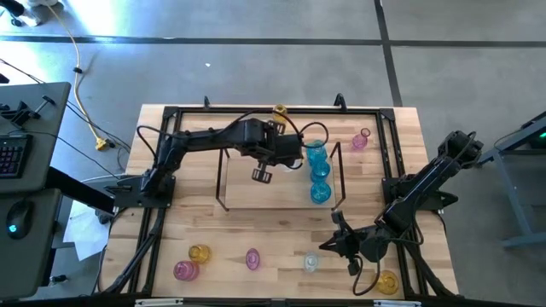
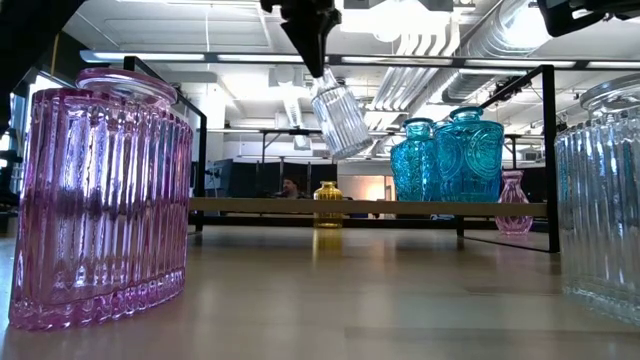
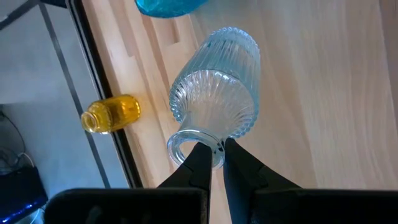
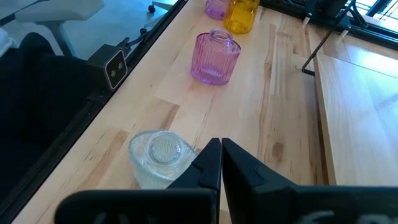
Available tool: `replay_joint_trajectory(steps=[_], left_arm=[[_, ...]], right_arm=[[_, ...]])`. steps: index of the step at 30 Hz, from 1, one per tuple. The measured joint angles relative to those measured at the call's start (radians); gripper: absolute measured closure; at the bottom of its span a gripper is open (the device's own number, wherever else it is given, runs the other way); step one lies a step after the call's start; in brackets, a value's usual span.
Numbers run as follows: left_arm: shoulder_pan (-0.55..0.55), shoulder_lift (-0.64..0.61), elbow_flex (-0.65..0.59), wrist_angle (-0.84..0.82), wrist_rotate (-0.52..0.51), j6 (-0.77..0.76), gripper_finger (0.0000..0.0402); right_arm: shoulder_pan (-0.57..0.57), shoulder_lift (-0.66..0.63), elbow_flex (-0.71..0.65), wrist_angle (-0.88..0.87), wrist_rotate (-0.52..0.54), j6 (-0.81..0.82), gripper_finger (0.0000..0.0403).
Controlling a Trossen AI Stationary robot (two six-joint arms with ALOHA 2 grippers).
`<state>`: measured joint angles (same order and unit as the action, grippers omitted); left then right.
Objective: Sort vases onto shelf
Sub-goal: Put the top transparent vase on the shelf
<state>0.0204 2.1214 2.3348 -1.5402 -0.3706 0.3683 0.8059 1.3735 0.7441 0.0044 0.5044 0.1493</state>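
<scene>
The left gripper (image 3: 216,155) hangs over the shelf (image 1: 256,192), above its far part and just left of the blue vases (image 1: 317,170). Its fingers are clenched on the rim of a clear ribbed vase (image 3: 217,84), which hangs tilted in the air, clear of the board, as the low view shows (image 2: 340,118). Three blue vases stand in a row on the right part of the shelf, running from far to near, close together. In the low view they overlap, so whether they touch cannot be told.

A small yellow vase (image 1: 280,111) sits just beyond the far edge of the shelf, near the table's far frame. A small pink vase (image 1: 360,141) stands off the shelf's right end, on the table.

The right gripper (image 4: 221,163) waits low over the near right part of the table, its fingers pressed together with nothing between them. A clear vase (image 4: 161,155) stands just beside its tips. Another pink vase (image 4: 216,57) stands on the table to the left of that one, and a yellow one (image 1: 200,253) and a pink one (image 1: 185,271) stand at the near left. One more yellow vase (image 1: 386,282) stands at the near right edge, by the right arm.
</scene>
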Motion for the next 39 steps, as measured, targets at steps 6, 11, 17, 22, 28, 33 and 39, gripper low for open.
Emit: replay_joint_trajectory(steps=[6, 11, 17, 22, 28, 33, 39], left_arm=[[0.000, 0.013, 0.000, 0.014, 0.003, 0.000, 0.0392], [0.000, 0.024, 0.000, 0.020, 0.005, 0.001, 0.0392], [0.000, 0.043, 0.001, 0.031, 0.007, 0.013, 0.0392], [0.003, 0.084, -0.001, 0.037, 0.009, 0.047, 0.0392], [0.023, 0.118, -0.001, 0.039, -0.003, 0.061, 0.0392], [0.036, 0.114, -0.001, 0.047, 0.006, 0.052, 0.0392], [0.039, 0.115, -0.001, 0.043, 0.039, 0.037, 0.0386]], right_arm=[[0.000, 0.000, 0.000, -0.001, -0.004, 0.000, 0.0403], [0.000, 0.000, 0.000, -0.002, -0.004, 0.000, 0.0403], [0.000, 0.000, 0.000, -0.002, -0.004, 0.001, 0.0403], [0.000, 0.000, 0.000, -0.001, -0.003, 0.000, 0.0403], [0.000, 0.000, 0.000, -0.002, -0.003, 0.003, 0.0403], [0.000, 0.000, 0.000, -0.003, -0.003, 0.003, 0.0403], [0.000, 0.000, 0.000, -0.004, -0.003, 0.003, 0.0403]])
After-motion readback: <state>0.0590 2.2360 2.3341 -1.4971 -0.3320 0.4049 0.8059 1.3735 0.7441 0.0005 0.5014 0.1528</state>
